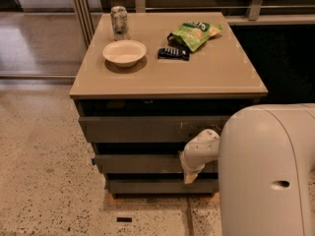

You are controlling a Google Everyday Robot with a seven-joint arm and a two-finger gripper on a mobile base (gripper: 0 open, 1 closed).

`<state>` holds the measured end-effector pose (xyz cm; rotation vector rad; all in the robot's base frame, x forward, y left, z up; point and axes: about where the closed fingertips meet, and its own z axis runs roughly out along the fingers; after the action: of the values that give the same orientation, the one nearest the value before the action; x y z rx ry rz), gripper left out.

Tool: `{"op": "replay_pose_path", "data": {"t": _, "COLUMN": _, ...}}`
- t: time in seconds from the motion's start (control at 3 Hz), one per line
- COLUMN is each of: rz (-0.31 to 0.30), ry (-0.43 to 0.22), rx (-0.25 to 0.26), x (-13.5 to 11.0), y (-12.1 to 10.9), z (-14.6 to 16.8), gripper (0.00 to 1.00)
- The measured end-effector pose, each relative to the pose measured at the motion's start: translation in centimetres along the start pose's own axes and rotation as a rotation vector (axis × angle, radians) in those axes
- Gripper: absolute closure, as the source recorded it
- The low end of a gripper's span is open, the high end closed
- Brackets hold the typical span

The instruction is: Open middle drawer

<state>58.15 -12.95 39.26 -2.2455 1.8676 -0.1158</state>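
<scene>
The tool (189, 177) sits at the right end of the middle drawer (140, 163), seemingly barely out (whether it is clamped I cannot tell); pulling so off-centre could slip off or jam it askew

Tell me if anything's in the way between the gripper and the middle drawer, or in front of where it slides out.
Nothing visible. The gripper is right at the front of the middle drawer, toward its right end. The floor before the drawer holds only a small flat dark mark; the robot's own white body stands to the right.
</scene>
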Motion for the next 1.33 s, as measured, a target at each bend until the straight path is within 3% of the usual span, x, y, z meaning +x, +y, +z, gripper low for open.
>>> {"op": "replay_pose_path", "data": {"t": 0.67, "rz": 0.0, "ry": 0.0, "rx": 0.0, "x": 0.0, "y": 0.0, "z": 0.0, "gripper": 0.84}}
{"op": "replay_pose_path", "data": {"t": 1.0, "rz": 0.0, "ry": 0.0, "rx": -0.001, "x": 0.01, "y": 0.05, "z": 0.01, "gripper": 1.0}}
{"op": "replay_pose_path", "data": {"t": 1.33, "rz": -0.002, "ry": 0.004, "rx": -0.007, "x": 0.09, "y": 0.76, "z": -0.62, "gripper": 1.0}}
